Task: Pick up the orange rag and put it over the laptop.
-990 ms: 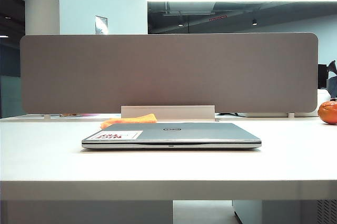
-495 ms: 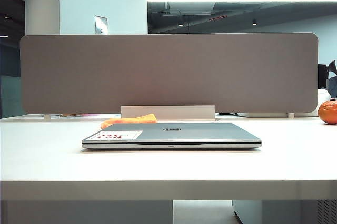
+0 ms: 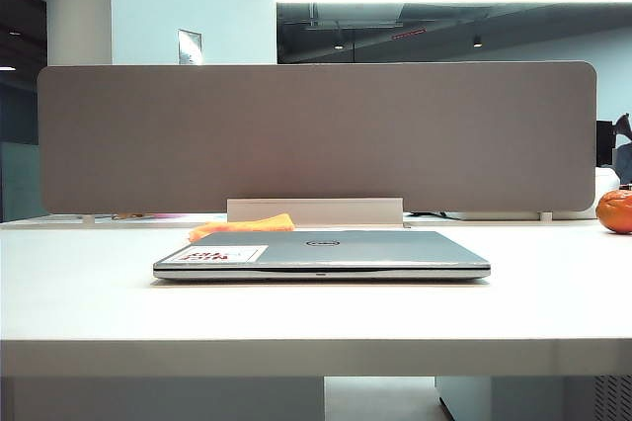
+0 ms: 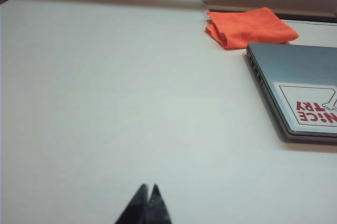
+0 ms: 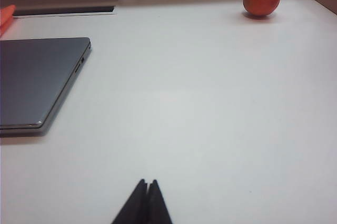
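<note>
Rag (image 4: 248,26) behind laptop (image 4: 300,84), well apart from both closed tools: left tool (image 4: 148,191), right tool (image 5: 147,183).

Of my body, only fingertips appear. My left gripper (image 4: 148,203) shows two matte black fingers tapering to sharp points, pressed together. My right gripper (image 5: 146,201) is identical: two black, wedge-shaped tips, meeting along a thin seam.

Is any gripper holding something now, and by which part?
Nothing is held. The left gripper and right gripper are shut on nothing above the table; the rag lies behind the laptop.
</note>
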`<state>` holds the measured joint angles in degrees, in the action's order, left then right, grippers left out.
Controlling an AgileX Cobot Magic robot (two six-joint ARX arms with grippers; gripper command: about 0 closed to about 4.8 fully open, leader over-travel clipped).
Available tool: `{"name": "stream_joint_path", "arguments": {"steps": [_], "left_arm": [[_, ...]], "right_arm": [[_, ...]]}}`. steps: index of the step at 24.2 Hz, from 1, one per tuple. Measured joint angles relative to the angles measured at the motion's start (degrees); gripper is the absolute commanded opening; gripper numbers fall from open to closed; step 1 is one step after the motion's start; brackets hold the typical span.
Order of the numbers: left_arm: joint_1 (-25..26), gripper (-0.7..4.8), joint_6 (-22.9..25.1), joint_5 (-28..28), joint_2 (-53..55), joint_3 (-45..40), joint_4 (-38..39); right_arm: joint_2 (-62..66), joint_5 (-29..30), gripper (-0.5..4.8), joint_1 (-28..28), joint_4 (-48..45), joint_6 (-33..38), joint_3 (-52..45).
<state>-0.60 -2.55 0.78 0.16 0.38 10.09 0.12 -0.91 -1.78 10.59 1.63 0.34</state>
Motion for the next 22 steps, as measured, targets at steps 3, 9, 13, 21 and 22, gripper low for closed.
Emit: {"name": "stream_joint_path", "arguments": {"steps": [3, 9, 13, 21, 22], "left_arm": [[0.0, -0.06, 0.0, 0.0, 0.0, 0.0, 0.0], [0.0, -0.06, 0.0, 0.0, 0.0, 0.0, 0.0], [0.0, -0.06, 0.0, 0.0, 0.0, 0.0, 0.0], [0.0, -0.06, 0.2, 0.0, 0.0, 0.0, 0.0], [0.0, -0.06, -0.4, 0.0, 0.0, 0.0, 0.0]], "right_arm": [[0.0, 1.6, -0.05, 0.0, -0.5, 0.0, 0.0], [0.0, 4.2, -0.05, 0.0, 2.2, 0.1, 3.6], [0.0, 5.9, -0.05, 0.0, 5.4, 1.2, 7.1], [0.0, 16.6, -0.05, 0.0, 6.5, 8.3, 14.5], [0.0, 19.5, -0.05, 0.0, 7.8, 8.6, 16.3]]}}
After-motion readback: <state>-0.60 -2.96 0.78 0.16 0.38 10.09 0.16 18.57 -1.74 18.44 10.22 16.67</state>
